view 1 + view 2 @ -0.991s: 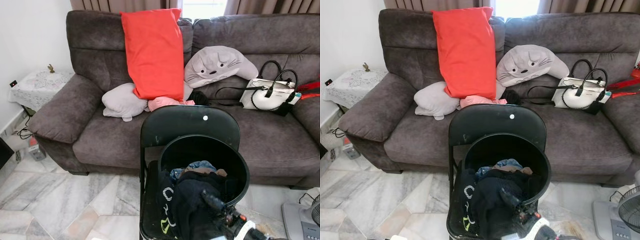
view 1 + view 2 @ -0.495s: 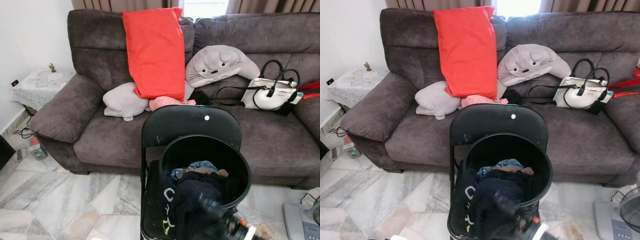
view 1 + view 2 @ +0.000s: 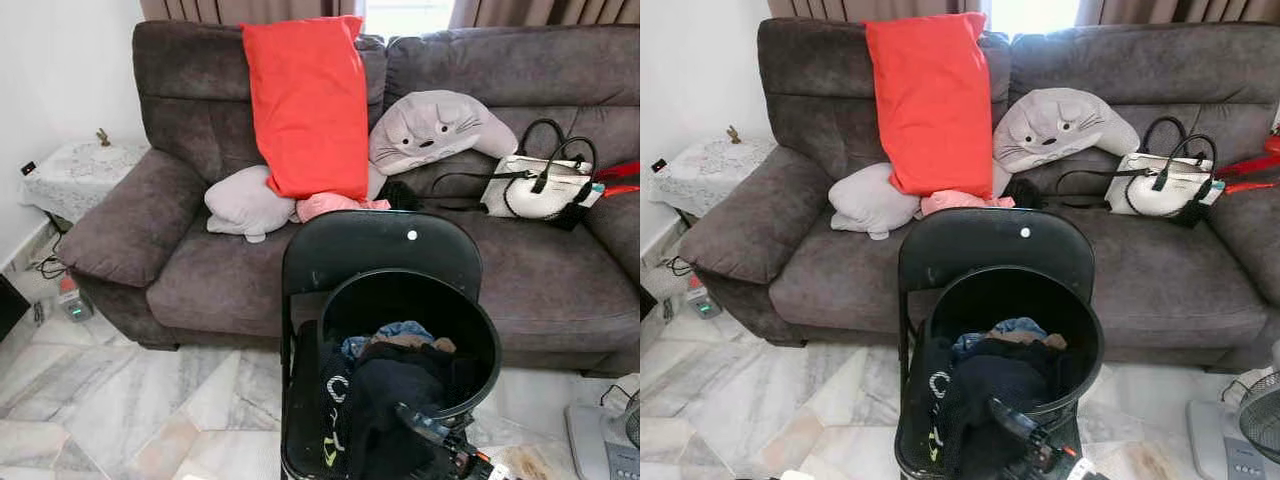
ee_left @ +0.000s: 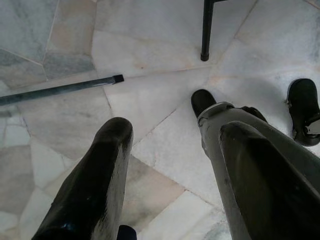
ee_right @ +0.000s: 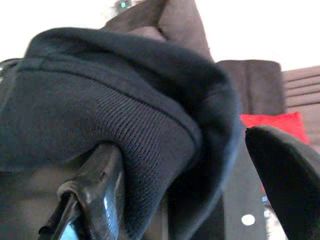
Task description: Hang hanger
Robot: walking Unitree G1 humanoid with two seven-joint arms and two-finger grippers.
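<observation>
Right gripper [image 3: 420,425] is nosing into the dark navy knit garment [image 5: 125,115] at the near edge of the round black plastic laundry bin [image 3: 480,330]

Wrist cam has one black finger [image 5: 95,200] tucked under the ribbed hem and the other one off to the side, so the jaws are wide with cloth between them, not clamped. Left gripper [image 4: 170,175] hangs idle over the grey-veined marble floor [image 4: 150,100], jaws also apart, with the robot's own black foot [image 4: 202,100] below. The bin sits on a black folding chair [image 3: 380,245] and is stuffed with dark clothes plus a bit of blue fabric [image 3: 395,335]. Can't pick out any hanger. Behind it is a dark grey plush sofa [image 3: 200,270] with a big red cushion [image 3: 305,100], a grey cat-face pillow [image 3: 435,125], a pale grey cushion [image 3: 245,205] and a white handbag with black straps [image 3: 535,185]. A lace-covered side table [image 3: 70,170] is at far left.
</observation>
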